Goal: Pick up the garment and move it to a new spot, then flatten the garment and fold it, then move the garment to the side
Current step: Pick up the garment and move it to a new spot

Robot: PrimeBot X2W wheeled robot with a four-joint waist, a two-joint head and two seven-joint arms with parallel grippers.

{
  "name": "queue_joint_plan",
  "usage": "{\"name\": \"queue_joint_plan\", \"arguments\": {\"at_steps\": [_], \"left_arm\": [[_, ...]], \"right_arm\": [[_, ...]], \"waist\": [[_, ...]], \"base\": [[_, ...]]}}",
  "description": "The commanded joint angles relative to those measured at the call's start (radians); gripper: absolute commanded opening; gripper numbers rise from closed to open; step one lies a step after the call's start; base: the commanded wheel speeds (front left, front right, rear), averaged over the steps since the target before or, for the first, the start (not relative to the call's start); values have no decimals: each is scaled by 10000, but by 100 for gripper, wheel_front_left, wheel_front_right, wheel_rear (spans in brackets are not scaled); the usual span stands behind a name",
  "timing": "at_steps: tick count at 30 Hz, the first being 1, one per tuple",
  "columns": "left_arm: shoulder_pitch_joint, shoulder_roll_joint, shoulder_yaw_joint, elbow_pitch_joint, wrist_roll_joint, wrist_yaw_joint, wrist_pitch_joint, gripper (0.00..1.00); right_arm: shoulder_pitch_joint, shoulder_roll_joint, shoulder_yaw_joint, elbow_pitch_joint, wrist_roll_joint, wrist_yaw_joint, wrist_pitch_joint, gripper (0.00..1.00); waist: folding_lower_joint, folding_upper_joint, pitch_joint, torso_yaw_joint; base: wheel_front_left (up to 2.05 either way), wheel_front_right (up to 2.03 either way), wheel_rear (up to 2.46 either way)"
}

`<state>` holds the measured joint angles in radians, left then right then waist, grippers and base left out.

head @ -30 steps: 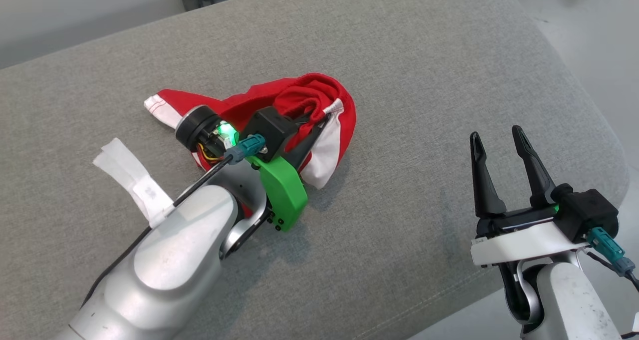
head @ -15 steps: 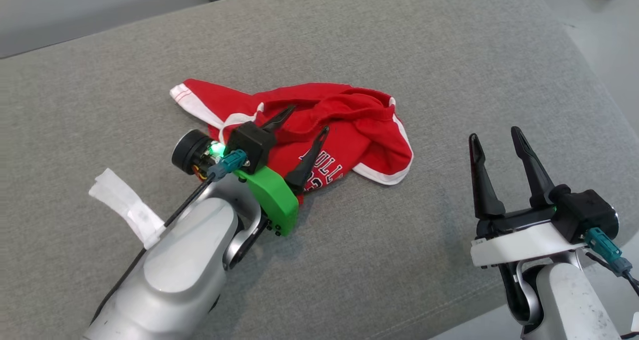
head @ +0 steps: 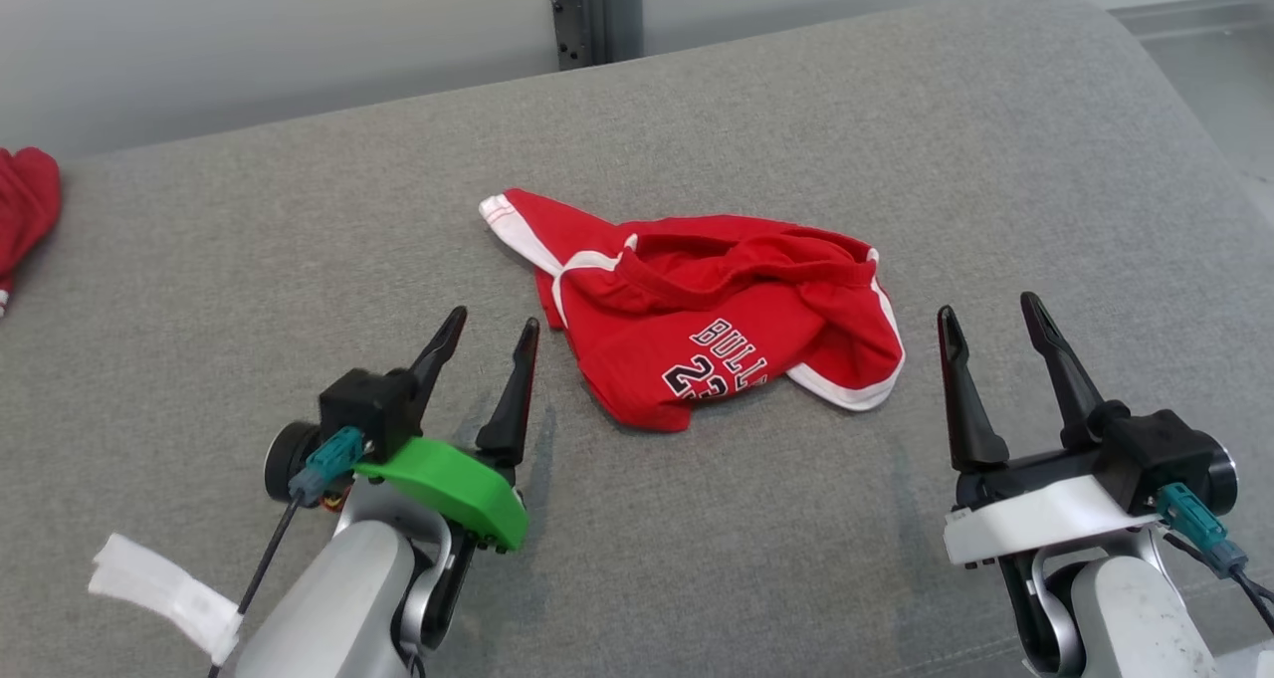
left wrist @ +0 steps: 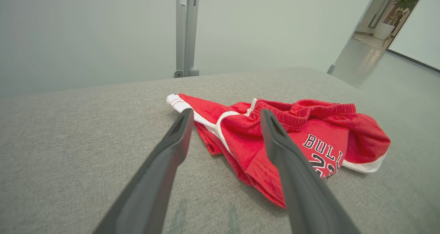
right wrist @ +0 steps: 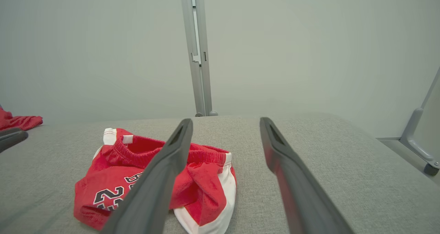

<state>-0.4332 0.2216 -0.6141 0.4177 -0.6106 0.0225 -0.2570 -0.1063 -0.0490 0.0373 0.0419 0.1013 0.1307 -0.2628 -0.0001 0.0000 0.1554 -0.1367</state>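
Red shorts (head: 697, 310), white trim, "BULLS 23" print: crumpled, waistband bunched on top, lying mid-cushion on the grey cushion (head: 249, 260). Long axis runs from the white-striped hem at the robot's far left to its near right. Left gripper (head: 495, 320) and right gripper (head: 987, 307) flank it, fingers apart, holding nothing, not touching it. Bare cushion all round, with a second red cloth (head: 25, 200) at the left edge.
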Motion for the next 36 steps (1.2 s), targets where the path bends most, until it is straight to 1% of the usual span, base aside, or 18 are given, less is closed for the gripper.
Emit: {"name": "queue_joint_plan", "arguments": {"at_steps": [1,4,6,11,17,20,26,36], "left_arm": [[447,68,233,-197,-15,174,-77,100],[1213,70,940,-940,309,530,-79,100],[1883,40,1415,-1489,561,688,-68,100],[3286,-90,2385,-2468,1185,859,-74,100],[4475,-365,3370,-3111,1657,726,-76,100],[4845,-506,3762,-3280,1905,591,-76,100],[5281,-851,4275,-3330,2320,419,-77,100],[5389,-1240,4709,-3190,2789,35,-77,100]], "right_arm": [[185,-27,-17,16,-99,1,-31,100],[350,-24,-49,43,-113,1,-31,100],[458,-24,-9,65,-85,1,-31,100],[659,-26,71,132,-17,1,-31,100],[752,-27,201,207,104,1,-31,100],[846,-24,252,292,205,1,-31,100],[961,-26,346,464,349,1,-31,100],[935,-26,310,588,342,2,-31,100]], "waist": [[1,0,-698,656],[1,0,-957,893],[1,0,-1093,1035],[1,0,-1358,1239],[1,0,-1517,1239],[1,0,-1569,1219],[1,0,-1644,1174],[1,0,-1631,1185]], "base": [[0,0,0],[0,0,0],[0,0,0],[0,0,0],[0,0,0],[0,0,0],[0,0,0],[0,0,0]]}}
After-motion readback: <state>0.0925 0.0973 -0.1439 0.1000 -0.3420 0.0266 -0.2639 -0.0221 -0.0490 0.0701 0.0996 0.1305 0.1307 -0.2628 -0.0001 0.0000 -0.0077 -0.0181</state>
